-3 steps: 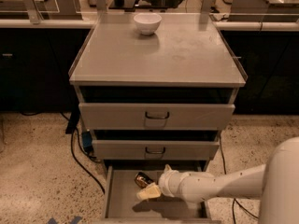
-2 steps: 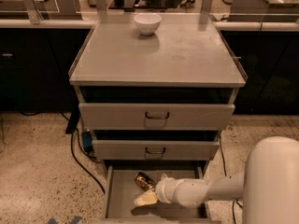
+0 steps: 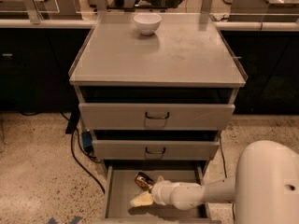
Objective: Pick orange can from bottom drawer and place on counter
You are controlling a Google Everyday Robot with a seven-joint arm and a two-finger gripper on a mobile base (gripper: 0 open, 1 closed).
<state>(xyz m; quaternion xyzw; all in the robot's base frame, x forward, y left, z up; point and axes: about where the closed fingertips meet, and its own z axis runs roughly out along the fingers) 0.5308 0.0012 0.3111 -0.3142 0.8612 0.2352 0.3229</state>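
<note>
The orange can (image 3: 142, 180), shiny gold with dark markings, lies on the floor of the open bottom drawer (image 3: 121, 197), near its back middle. My gripper (image 3: 149, 189) reaches into the drawer from the right, low over the floor. It is open: one cream finger (image 3: 140, 199) points left just in front of the can, and the other shows beside the can's right end. The can rests on the drawer floor and is not lifted. The counter (image 3: 177, 50) is the flat grey top of the cabinet.
A white bowl (image 3: 147, 23) stands at the back of the counter. The two upper drawers with dark handles (image 3: 156, 115) stand slightly out above the bottom drawer. A black cable (image 3: 79, 160) runs over the floor at the left. My white arm housing (image 3: 268, 185) fills the lower right.
My gripper has moved a little left and toward the drawer's front, beside the can. The can and the drawers have not moved.
</note>
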